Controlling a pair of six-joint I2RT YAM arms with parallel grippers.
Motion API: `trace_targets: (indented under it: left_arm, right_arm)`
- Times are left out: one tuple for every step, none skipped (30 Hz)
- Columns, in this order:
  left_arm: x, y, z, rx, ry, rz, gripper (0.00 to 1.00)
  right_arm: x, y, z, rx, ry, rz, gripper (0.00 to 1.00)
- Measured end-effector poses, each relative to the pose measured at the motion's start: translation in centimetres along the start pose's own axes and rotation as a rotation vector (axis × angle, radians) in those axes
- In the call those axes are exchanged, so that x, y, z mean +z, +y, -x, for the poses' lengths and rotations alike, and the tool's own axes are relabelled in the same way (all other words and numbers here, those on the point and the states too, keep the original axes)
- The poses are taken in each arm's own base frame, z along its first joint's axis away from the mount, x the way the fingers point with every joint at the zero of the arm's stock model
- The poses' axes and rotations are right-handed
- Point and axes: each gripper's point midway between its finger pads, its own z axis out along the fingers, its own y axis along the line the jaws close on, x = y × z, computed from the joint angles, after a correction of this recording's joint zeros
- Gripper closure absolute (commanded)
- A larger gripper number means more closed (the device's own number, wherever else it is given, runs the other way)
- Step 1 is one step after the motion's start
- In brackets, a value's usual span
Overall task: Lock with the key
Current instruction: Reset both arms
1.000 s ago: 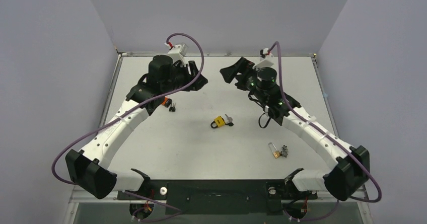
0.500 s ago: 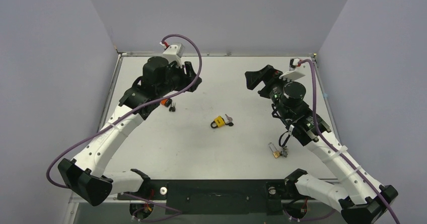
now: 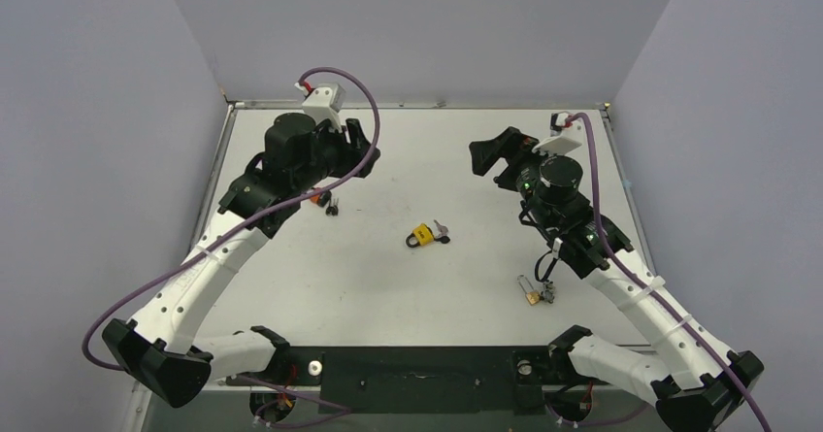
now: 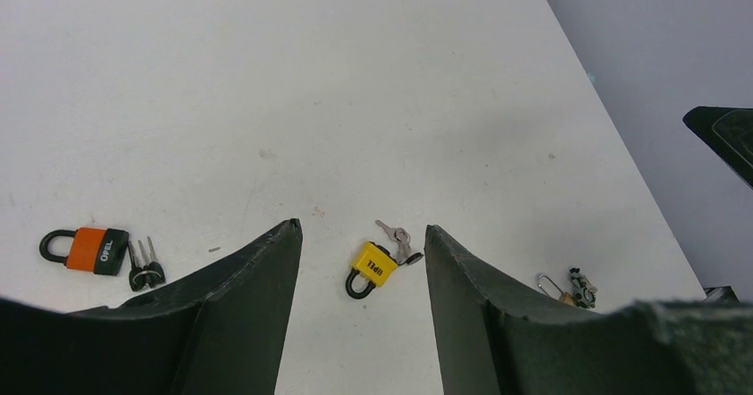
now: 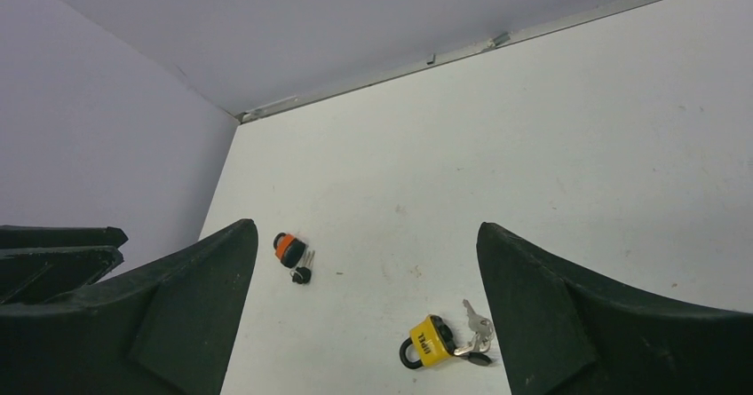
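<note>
Hardest thing to make out is the small brass padlock [image 3: 531, 291] near the right arm's elbow. It's tiny from above, and in the left wrist view it just peeks past the finger's edge, so I can't tell whether it's shut or what the grey bit beside it is.

The orange padlock [image 4: 87, 248] is mostly tucked under the left arm from overhead, but the left wrist camera shows it lying flat on the table [image 3: 388, 286] with two black-headed keys [image 4: 142, 271] just beside it. White letters on its dark band look like "OPEL", though I wouldn't swear to it.

The yellow padlock [image 3: 420, 235] sits mid-table between both arms, well away from either one, shackle closed, with silver keys [image 4: 397, 238] touching its body. I can't tell if a key is actually in the keyhole. There's black writing on its face, not readable.

The left gripper [image 4: 360, 226] hangs over the far left of the table, fingers spread with nothing between them. The right gripper [image 5: 366, 226] is up over the far right, spread wide and holding nothing too. The lower part of both wrist views is blocked by the fingers.
</note>
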Motion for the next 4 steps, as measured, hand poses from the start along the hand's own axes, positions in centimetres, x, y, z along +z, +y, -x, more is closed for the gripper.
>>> trace_targets:
  left_arm:
    - [0.00,0.11,-0.14,0.000,0.005,0.005,0.49]
    - [0.00,0.17,-0.21,0.000,0.007,0.008,0.49]
    - [-0.01,0.23,-0.25,0.000,0.008,0.011,0.49]
    - [-0.01,0.26,-0.24,0.000,0.007,0.012,0.49]
  right_arm:
    - [0.00,-0.01,0.00,0.000,0.000,0.000,0.11]
    - [0.00,-0.03,0.00,-0.002,0.000,-0.001,0.11]
    - [0.00,-0.03,0.01,-0.003,0.000,-0.001,0.11]
    - [0.00,-0.04,0.00,-0.003,0.000,-0.001,0.11]
